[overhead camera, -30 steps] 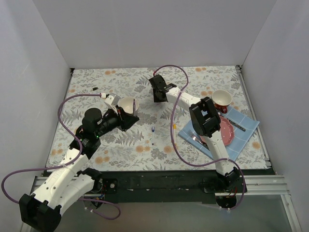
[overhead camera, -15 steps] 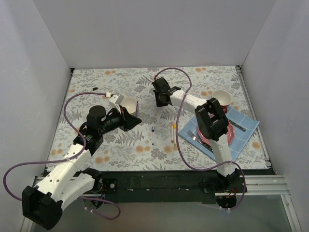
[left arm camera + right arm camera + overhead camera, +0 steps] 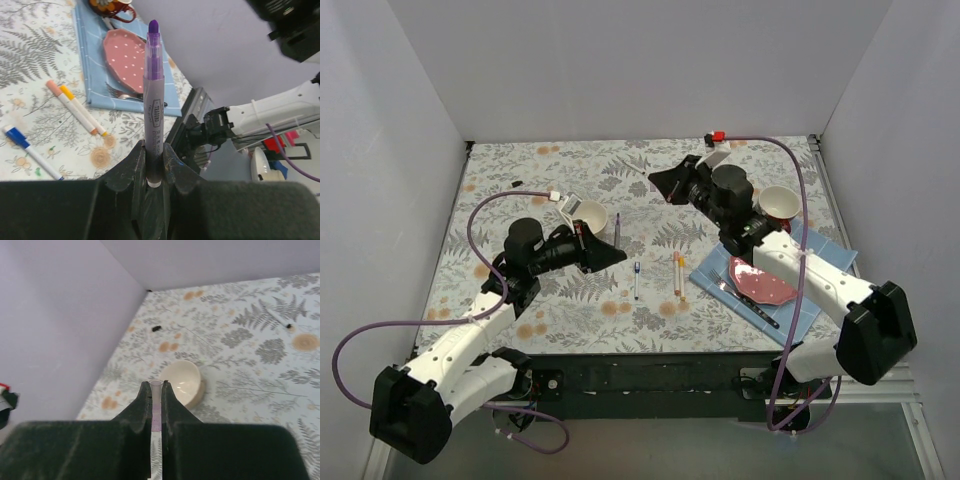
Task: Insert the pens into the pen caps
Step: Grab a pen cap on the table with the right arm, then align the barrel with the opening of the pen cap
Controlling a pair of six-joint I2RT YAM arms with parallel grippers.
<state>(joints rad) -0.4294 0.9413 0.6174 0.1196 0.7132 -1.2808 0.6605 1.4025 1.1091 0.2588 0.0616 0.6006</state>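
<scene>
Purple-tipped cylindrical pen [image 3: 153,90] between tight left fingers [image 3: 131,167], translucent tubular cap [image 3: 156,410] between right fingers [image 3: 142,405]

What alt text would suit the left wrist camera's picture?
The left gripper clamps a purple-tipped pen that points up. Beyond it, on a fern-print cloth, lie an orange pen, a yellow pen and a blue pen, plus a pink spotted plate on a blue napkin.

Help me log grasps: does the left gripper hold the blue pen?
No, the left gripper clamps the purple pen; the blue pen lies on the cloth.
</scene>
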